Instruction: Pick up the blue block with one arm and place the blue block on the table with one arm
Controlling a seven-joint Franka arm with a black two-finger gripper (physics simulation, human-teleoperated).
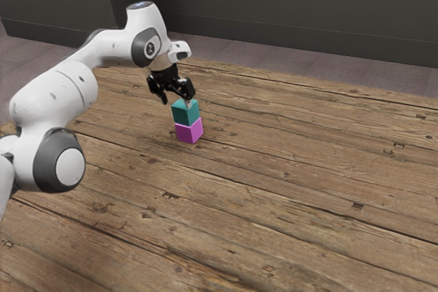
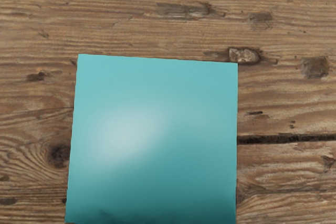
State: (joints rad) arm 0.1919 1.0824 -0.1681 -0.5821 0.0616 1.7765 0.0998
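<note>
Claw (image 1: 176, 103) spread wide over teal block (image 1: 185, 114)

White, rounded arm (image 1: 58, 97); dark grey joint band (image 1: 44, 163) around pale disc (image 1: 70, 167); black two-fingered claw (image 1: 176, 102).

Counter (image 1: 308, 169): rough wood, knotty, cracked grain, mostly matt. Teal block (image 2: 157, 140): smooth, glossy top, soft highlight. Magenta block (image 1: 189, 132): smooth faces. Arm (image 1: 55, 97): smooth white shell, plastic-looking, light sheen.
</note>
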